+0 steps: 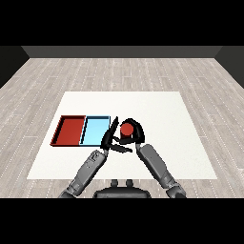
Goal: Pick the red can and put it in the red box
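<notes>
At the far left, the red tray (70, 130) is being shown lying flat on the white table (157, 109), with the light blue tray (95, 130) set just beside it on its right, the two touching along a shared wall. Nothing is being seen inside either tray.

Just right of the light blue tray, the left hand (109, 137) is being held up off the table, its fingers kept straight and close together, pointing away from the robot along the blue tray's right edge; nothing is being gripped by it. Whether the tray wall is being touched by those fingers cannot be told. The thumb is being pointed rightward, toward the other hand.

Next to it, the red can (126, 129) is being kept upright, outside both trays, with its round top being shown. It is being enclosed by the right hand (137, 132), whose fingers are being curled over and around it from the right side. The two hands are being held very close, so the lower part of the can is being hidden.
</notes>
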`<state>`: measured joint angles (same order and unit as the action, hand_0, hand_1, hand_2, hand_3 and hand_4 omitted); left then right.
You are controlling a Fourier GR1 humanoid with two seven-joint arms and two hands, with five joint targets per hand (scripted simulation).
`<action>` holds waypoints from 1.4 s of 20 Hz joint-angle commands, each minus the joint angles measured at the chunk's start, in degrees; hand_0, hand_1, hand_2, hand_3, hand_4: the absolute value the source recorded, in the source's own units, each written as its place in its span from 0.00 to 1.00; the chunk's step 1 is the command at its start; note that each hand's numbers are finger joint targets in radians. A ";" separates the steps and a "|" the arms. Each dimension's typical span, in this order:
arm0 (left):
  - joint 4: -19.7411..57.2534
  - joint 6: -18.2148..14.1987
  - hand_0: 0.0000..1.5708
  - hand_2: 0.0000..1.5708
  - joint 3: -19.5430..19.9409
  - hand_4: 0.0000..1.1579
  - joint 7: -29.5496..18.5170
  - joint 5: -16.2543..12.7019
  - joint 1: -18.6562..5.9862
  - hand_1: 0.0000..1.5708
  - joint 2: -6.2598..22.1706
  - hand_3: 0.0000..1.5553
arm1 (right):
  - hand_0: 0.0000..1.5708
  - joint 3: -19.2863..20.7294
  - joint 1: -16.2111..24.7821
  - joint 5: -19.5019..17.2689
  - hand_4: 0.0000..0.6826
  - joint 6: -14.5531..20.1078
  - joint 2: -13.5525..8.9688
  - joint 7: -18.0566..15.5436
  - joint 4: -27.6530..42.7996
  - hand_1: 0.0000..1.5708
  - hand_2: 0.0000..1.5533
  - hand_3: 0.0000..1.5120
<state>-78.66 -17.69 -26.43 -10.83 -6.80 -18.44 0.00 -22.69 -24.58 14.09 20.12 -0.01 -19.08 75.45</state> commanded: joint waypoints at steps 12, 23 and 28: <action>6.23 -2.02 0.00 0.00 -3.64 0.00 -1.60 -2.64 -5.10 0.00 0.00 0.00 | 0.93 -13.19 -1.43 7.96 0.86 9.04 0.01 -5.68 0.05 0.93 0.93 0.92; 4.59 -7.94 0.99 0.94 -2.75 0.75 3.51 -1.08 -5.80 0.99 0.07 0.89 | 0.96 -8.42 1.09 4.64 0.77 3.50 -0.04 -4.16 2.68 0.96 0.94 0.93; 0.52 -12.47 1.00 0.98 -5.84 0.86 10.74 1.88 -6.26 1.00 0.62 0.93 | 0.93 -12.09 -4.57 7.04 0.82 9.64 -0.04 -3.59 2.50 0.93 0.93 0.92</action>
<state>-74.72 -28.27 -30.68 -7.51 -8.31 -23.36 1.98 -31.93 -28.46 20.20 27.48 -1.16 -21.82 76.44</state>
